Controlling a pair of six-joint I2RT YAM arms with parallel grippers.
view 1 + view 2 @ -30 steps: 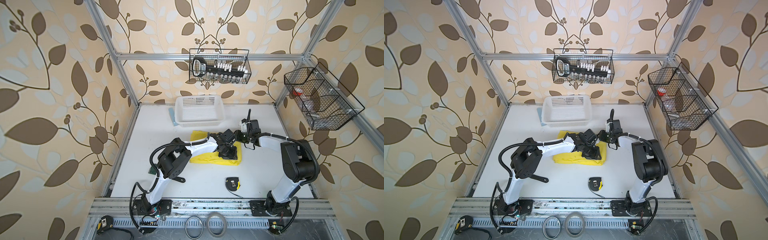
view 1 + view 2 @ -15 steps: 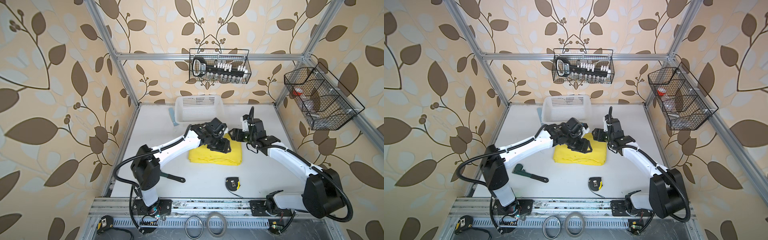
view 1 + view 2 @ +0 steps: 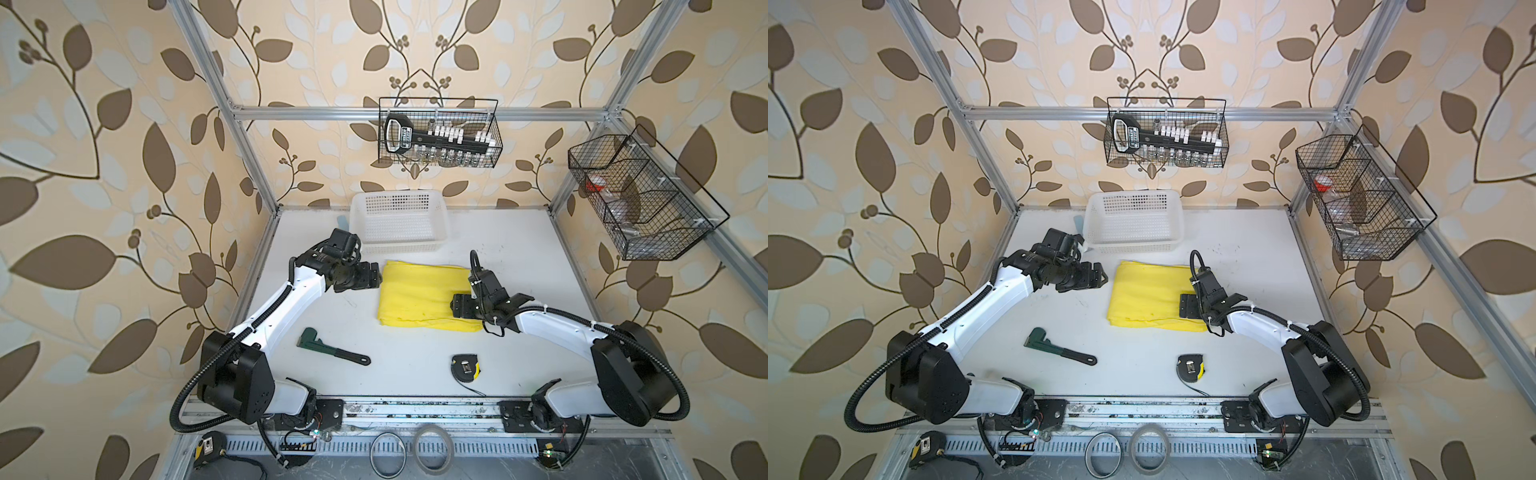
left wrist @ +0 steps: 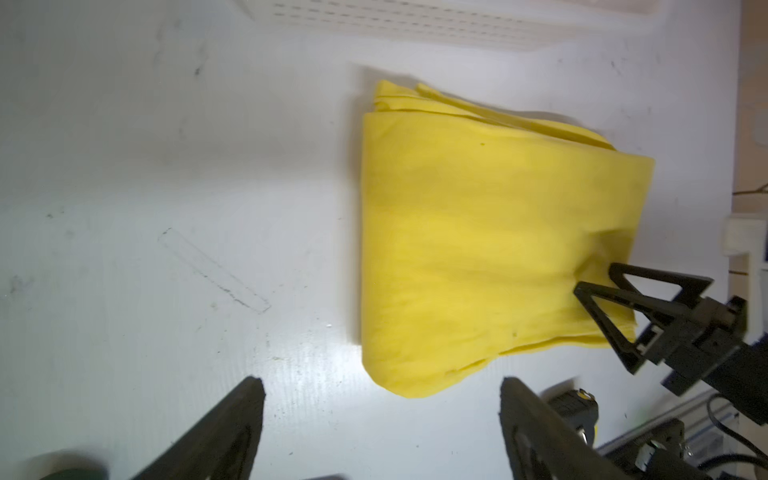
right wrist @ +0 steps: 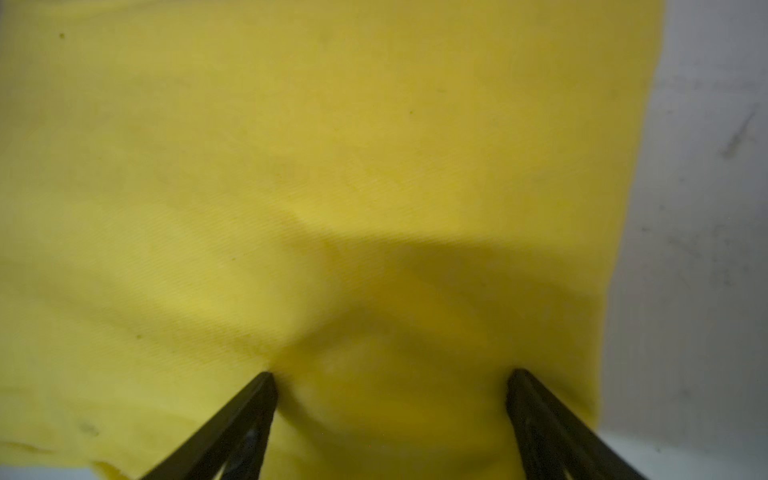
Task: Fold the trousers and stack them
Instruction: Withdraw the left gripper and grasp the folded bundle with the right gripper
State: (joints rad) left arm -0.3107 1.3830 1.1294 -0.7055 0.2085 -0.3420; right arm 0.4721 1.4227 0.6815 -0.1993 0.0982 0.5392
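The right hand [image 5: 390, 376] stands wide open and grips nothing. Both its fingertips [image 5: 266, 380] meet the top layer of the trousers [image 5: 332, 166], with a shallow shadowed dip in the cloth between them; whether they press down cannot be told. In both top views this hand [image 3: 457, 305] sits over the part of the folded cloth nearest its own arm.

The left hand [image 4: 382, 390] is also spread wide and empty, over bare table [image 4: 166, 187]. The trousers [image 4: 478, 249] lie just ahead of its tips, off to one side and apart from them, and the right hand [image 4: 594, 278] shows at the cloth's far edge.

In a top view the trousers [image 3: 419, 297] form a flat yellow rectangle, several layers thick, between the two hands, with the left hand [image 3: 376, 276] just beside one short edge. A white perforated basket [image 3: 399, 224] stands near the left hand, at the back of the white table [image 3: 519, 257]. A green pipe wrench [image 3: 332, 347] lies beside the left arm, and a tape measure [image 3: 465, 368] lies near the right arm. Wire baskets [image 3: 440, 133] hang on leaf-patterned walls.
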